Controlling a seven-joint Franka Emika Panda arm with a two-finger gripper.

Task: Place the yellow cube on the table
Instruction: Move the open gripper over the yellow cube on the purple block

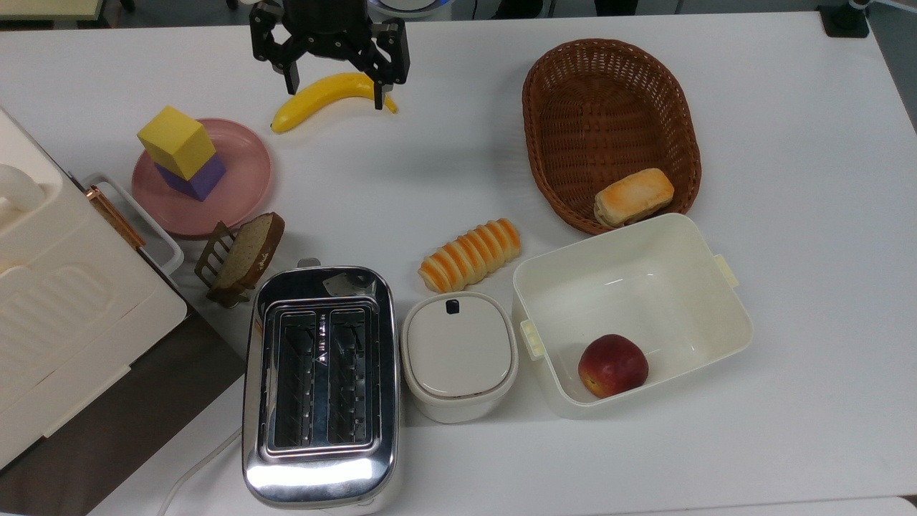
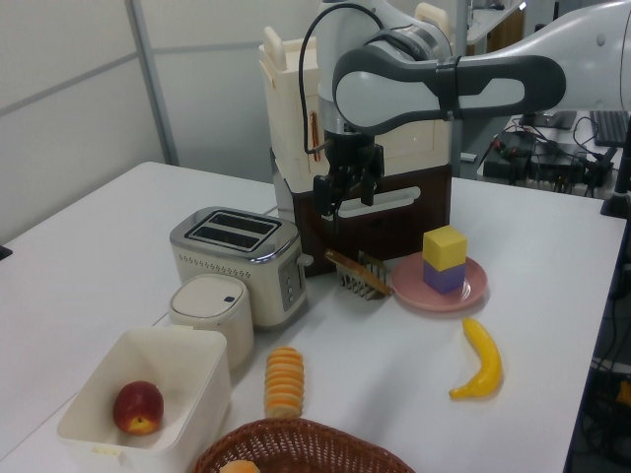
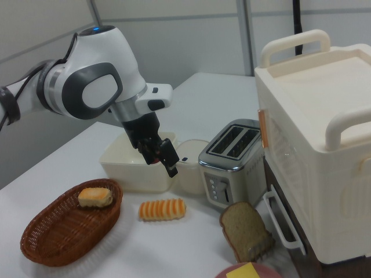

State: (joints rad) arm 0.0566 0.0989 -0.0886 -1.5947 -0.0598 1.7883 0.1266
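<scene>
Above banana (image 1: pixel 326 97), gripper (image 1: pixel 335 87) spread wide.

A white robot arm reaches in from the upper left of the frame, its black gripper (image 3: pixel 163 156) hanging above the white table (image 3: pixel 191 249) in front of a cream tub (image 3: pixel 124 168). At lower left, a wicker basket (image 3: pixel 69 231) holds a bread roll (image 3: pixel 95 197). A ridged loaf (image 3: pixel 163 209) lies at center, beside a chrome toaster (image 3: pixel 232 159) and a bread slice (image 3: pixel 246 230). A yellow cube's (image 3: pixel 242 271) top shows at the bottom edge.
</scene>
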